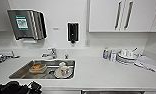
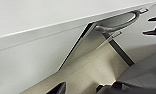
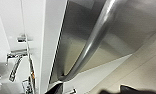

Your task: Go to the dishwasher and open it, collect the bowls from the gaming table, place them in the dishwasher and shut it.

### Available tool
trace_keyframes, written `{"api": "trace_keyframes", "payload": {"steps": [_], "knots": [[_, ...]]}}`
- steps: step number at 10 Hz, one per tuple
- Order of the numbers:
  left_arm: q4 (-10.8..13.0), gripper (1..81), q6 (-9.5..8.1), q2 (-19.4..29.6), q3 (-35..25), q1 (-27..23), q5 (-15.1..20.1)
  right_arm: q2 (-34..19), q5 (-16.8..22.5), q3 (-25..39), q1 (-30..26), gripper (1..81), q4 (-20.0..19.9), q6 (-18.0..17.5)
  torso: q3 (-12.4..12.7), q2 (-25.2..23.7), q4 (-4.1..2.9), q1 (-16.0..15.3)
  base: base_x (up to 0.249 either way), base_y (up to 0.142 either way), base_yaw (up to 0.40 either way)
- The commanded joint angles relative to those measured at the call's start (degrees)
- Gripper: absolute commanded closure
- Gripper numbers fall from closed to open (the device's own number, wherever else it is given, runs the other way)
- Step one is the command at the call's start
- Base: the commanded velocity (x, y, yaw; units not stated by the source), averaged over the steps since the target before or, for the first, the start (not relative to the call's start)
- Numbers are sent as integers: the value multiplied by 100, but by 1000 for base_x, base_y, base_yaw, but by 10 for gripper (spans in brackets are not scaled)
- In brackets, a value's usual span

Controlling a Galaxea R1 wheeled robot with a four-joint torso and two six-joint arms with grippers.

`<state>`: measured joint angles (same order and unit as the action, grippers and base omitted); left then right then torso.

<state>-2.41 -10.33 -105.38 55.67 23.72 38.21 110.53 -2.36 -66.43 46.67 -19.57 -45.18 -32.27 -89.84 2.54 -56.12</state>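
Note:
The dishwasher's brushed-steel front (image 3: 124, 30) is very close in the right wrist view, with its long bar handle (image 3: 94, 40) running across it. My right gripper (image 3: 91, 88) is open, its dark fingertips just short of the handle and nothing between them. In the left wrist view the same steel front (image 2: 94, 42) and handle (image 2: 119, 23) show from the side, with the right gripper (image 2: 154, 25) beside the handle's end. My left gripper (image 2: 79, 88) is open and holds nothing. A dark strip of the dishwasher (image 1: 112, 92) shows under the counter edge. The bowls and the gaming table are out of view.
A white counter (image 1: 99, 72) holds a steel sink (image 1: 19, 72) with a pale dish with orange remnants (image 1: 37, 67) and a cup on a saucer (image 1: 62, 71). Stacked plates (image 1: 126, 56) and a cloth (image 1: 149, 63) lie at the right. My left arm (image 1: 16, 88) is low at the left.

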Motion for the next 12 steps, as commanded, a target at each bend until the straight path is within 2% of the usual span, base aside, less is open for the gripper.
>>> {"api": "trace_keyframes", "payload": {"steps": [1,2,3,5,6,8,10,12], "knots": [[-110,10,13,112,-83,-671,126,-55,764,-300,-1215,10,-689,-158,0,2,0,2,0,0,0],[-110,10,22,86,-39,-671,126,24,1001,-458,-1338,10,-829,-167,0,-48,0,-30,0,0,0],[-119,10,13,-1,39,-672,126,138,1410,-807,-1497,10,-1065,-263,0,-64,0,-40,0,0,0],[-110,10,22,-116,84,-671,126,305,2185,-1360,-1761,10,-1129,-622,0,-64,0,-40,0,0,0],[-101,10,22,-125,84,-671,126,349,2362,-1545,-1779,10,-1128,-667,0,-64,0,-40,0,0,0],[-49,10,22,-160,84,-671,108,499,2574,-1943,-1744,10,-1128,-966,0,-64,0,-40,0,0,0],[-40,10,22,-178,102,-671,108,719,2610,-2251,-1682,10,-1093,-1503,0,-64,0,-40,0,0,0],[-40,10,31,-160,146,-654,108,877,2601,-2365,-1629,10,-1111,-1696,0,-64,0,-40,0,0,0]]}}
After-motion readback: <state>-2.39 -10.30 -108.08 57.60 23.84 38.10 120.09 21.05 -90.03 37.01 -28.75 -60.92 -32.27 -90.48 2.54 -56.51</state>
